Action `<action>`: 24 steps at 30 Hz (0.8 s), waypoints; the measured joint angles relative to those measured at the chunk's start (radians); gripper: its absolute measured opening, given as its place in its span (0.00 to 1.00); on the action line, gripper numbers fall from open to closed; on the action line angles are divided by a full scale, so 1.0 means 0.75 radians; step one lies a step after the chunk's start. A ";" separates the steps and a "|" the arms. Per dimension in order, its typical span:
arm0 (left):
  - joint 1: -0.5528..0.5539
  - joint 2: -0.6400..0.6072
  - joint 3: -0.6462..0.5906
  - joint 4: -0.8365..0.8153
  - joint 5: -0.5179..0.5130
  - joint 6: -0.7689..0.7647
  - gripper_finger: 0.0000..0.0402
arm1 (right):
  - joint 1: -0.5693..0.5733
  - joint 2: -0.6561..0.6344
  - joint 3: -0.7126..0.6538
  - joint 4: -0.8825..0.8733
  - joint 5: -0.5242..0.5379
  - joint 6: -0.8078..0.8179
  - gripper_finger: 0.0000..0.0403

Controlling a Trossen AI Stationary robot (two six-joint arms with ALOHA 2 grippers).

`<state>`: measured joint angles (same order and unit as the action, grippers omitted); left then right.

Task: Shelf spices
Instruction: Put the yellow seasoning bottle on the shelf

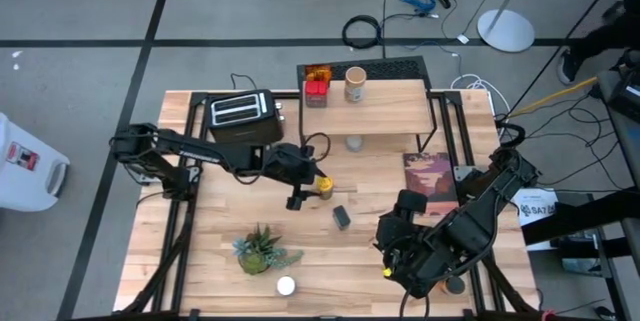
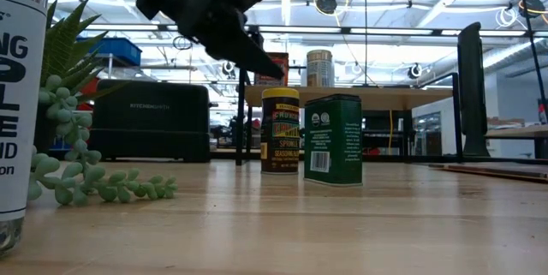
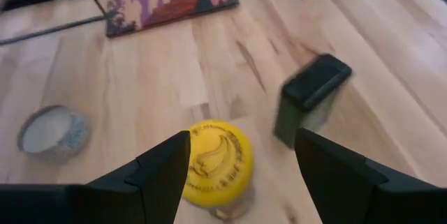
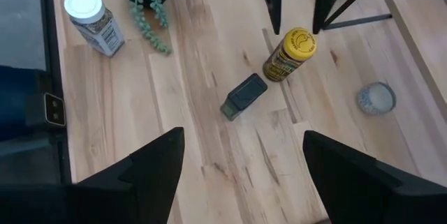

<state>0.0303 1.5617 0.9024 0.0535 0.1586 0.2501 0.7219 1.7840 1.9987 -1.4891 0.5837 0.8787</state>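
My left gripper is open and hovers just above the yellow-lidded jar without touching it. That jar stands upright mid-table. The dark square tin stands beside it. My right gripper is open, high over the near right part of the table. The white-capped shaker stands near the front edge. The red tin, the amber jar and the tan-lidded jar stand on the shelf.
A black toaster stands left of the shelf. A small potted plant sits near the front, by the shaker. A grey-lidded jar stands on the table in front of the shelf. A reddish book lies on the right.
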 joint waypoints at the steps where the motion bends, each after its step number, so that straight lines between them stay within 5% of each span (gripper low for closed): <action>1: 0.000 0.008 0.001 0.018 -0.016 0.000 0.67 | 0.000 0.000 0.000 0.003 0.001 0.000 0.69; 24: 0.033 0.112 0.003 0.122 -0.059 -0.011 0.67 | 0.001 0.000 0.000 0.021 0.019 -0.009 0.69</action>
<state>0.0547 1.6453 0.9043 0.1451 0.1142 0.2418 0.7227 1.7840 1.9987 -1.4731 0.5983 0.8719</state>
